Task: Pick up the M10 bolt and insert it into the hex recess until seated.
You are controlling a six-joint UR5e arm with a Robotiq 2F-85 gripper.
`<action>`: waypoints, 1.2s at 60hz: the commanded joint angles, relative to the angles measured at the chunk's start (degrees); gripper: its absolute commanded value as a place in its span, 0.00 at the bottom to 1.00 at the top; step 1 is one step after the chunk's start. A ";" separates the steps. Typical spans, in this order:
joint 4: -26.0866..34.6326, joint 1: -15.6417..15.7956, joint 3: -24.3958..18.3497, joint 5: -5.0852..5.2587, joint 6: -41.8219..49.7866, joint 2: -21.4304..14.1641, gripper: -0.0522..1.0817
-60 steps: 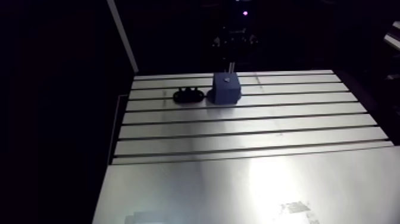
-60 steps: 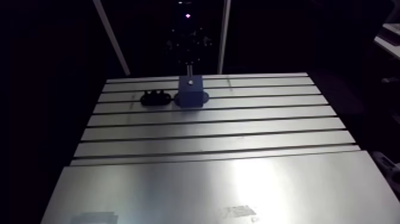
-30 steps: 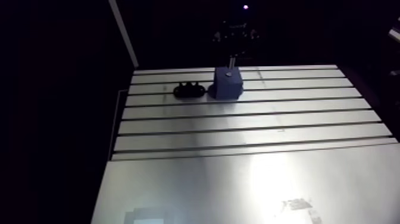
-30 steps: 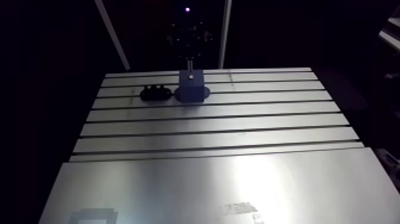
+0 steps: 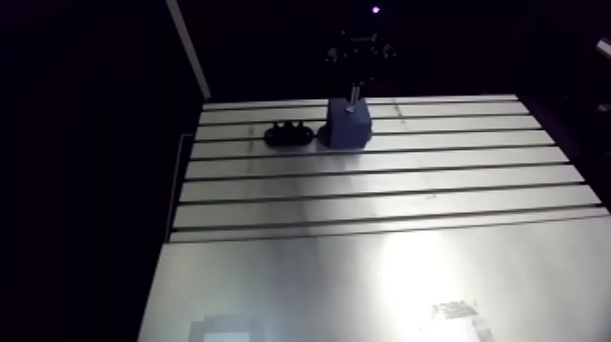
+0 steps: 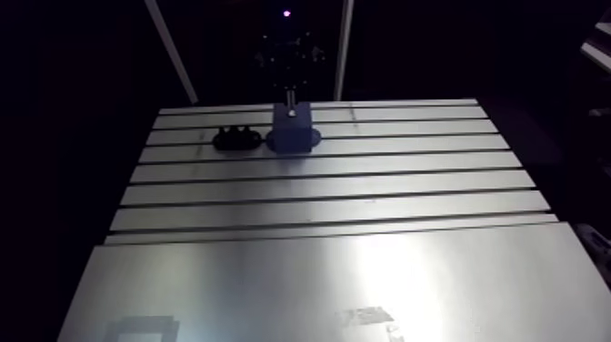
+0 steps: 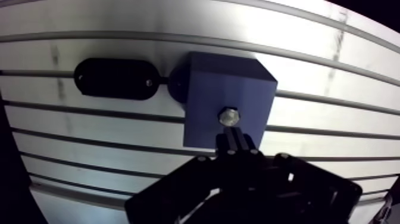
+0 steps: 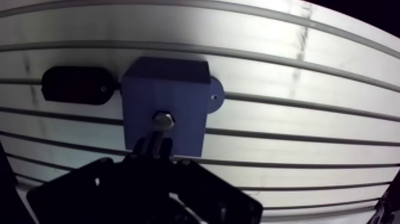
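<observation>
Table (image 5: 364, 182) brushed metal, glary; block (image 7: 226, 89) matt blue plastic; bolt (image 7: 228, 116) shiny metal; holder (image 7: 113, 78) matt black.

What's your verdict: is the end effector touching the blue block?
Apart. The arm view shows the bolt spanning the gap between the end effector and the blue block.

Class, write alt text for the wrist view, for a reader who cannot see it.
The end effector grips a bolt, whose hex head meets the top face of a blue block. A black oblong part lies close beside the block on the slotted metal table.
</observation>
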 commanded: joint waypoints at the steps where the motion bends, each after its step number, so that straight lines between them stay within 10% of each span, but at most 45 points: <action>1: -0.89 -0.04 0.34 -0.10 -0.05 0.31 1.00; 72: -2.93 -0.04 0.78 0.25 -1.02 1.19 1.00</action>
